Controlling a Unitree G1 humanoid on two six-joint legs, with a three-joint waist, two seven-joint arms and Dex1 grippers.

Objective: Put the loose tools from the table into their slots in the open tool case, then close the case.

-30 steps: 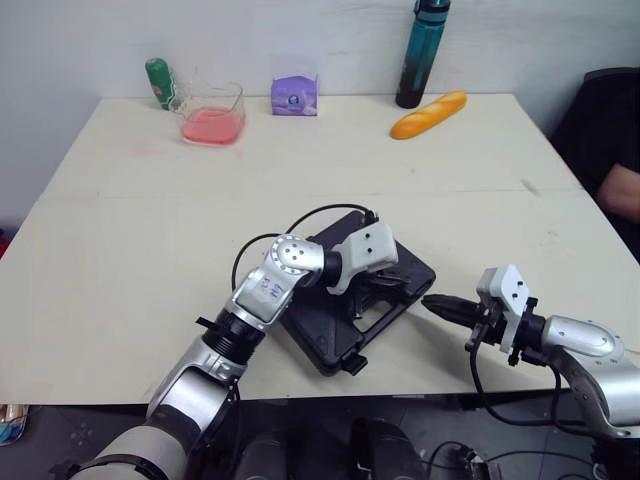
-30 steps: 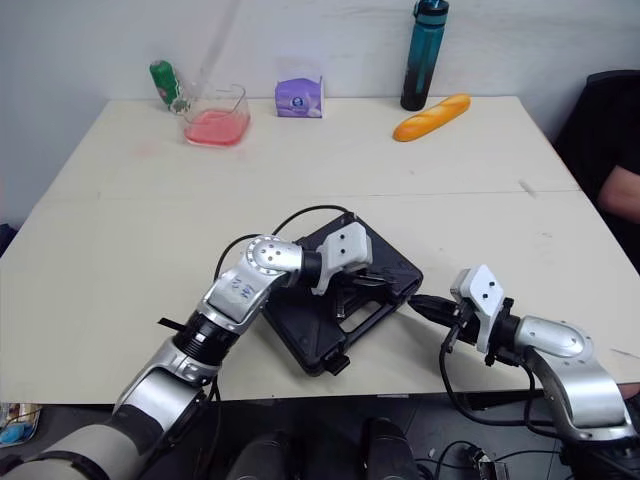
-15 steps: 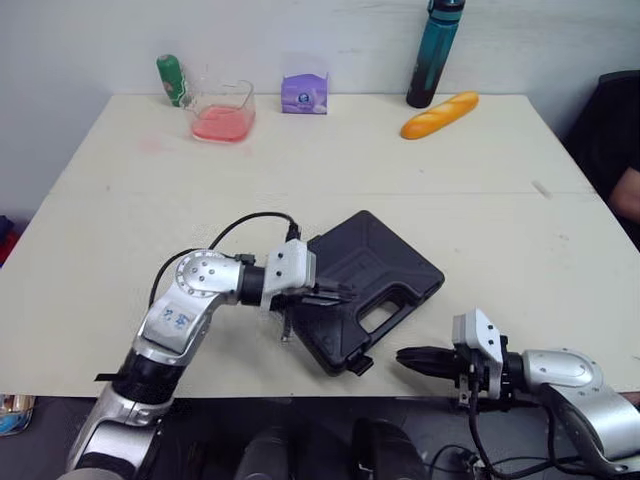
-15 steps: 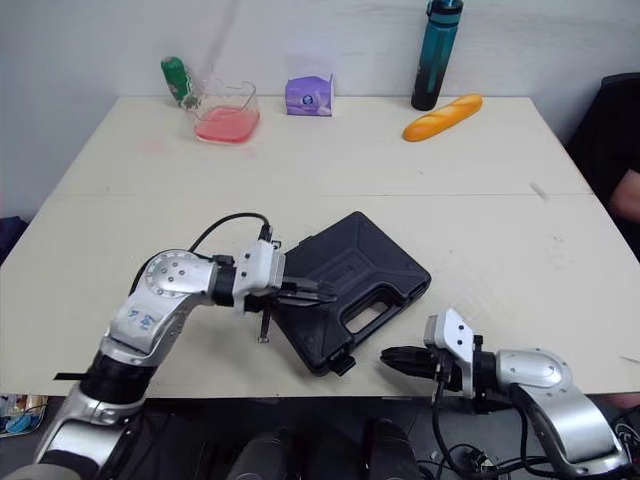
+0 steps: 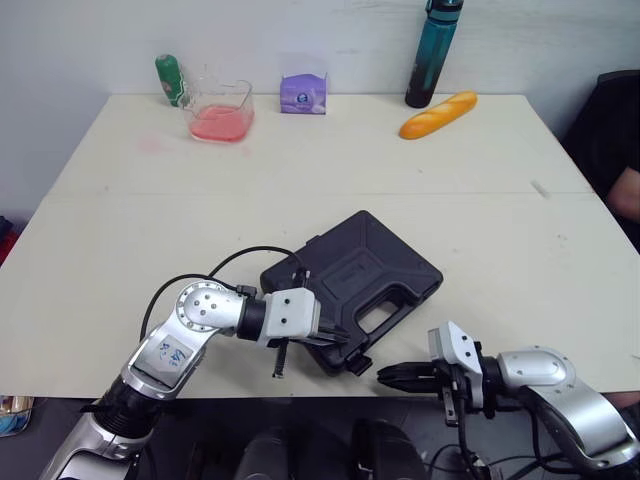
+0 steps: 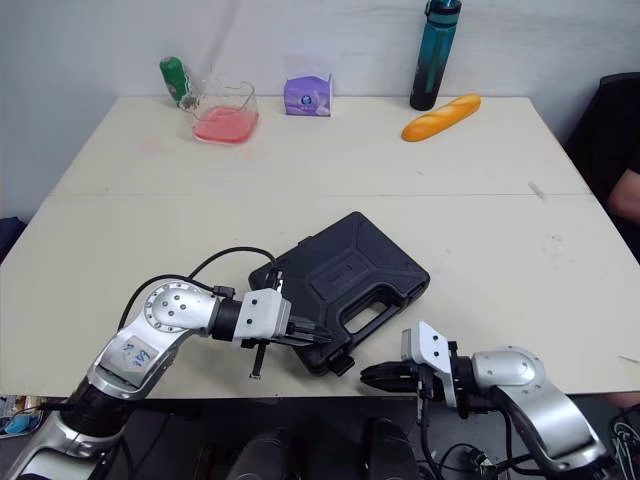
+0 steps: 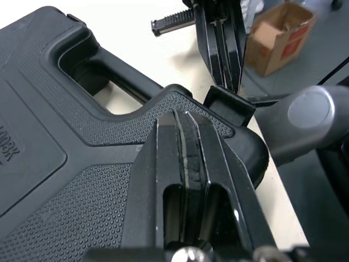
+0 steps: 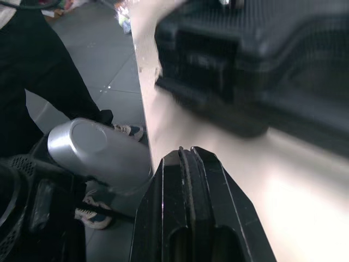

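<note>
We had held the left hand over the closed case (image 5: 352, 282) and the right just off it; left fingers (image 7: 210, 164) and right fingers (image 8: 163, 196) pinched together, empty; latching likely remained.

Pale wall (image 5: 300, 30) — cream table (image 5: 330, 160), grey tiled floor (image 8: 103, 65)

The left arm (image 5: 165, 350) is being held rising from 7 o'clock and bent sharply at the elbow (image 5: 200, 305), with the forearm being directed toward 3 o'clock. The left gripper (image 5: 338, 340) is being pointed toward 4 o'clock, its two black fingers (image 7: 188, 142) being pressed flat together with no gap between them. The right arm (image 5: 560, 385) is being held in from 4 o'clock, the forearm being laid level. The right gripper (image 5: 388, 376) is being pointed toward 9 o'clock, its fingers (image 8: 185, 164) likewise being pressed together. The left tip is being held near the right tip, at its 10 o'clock, the two apart.
</note>
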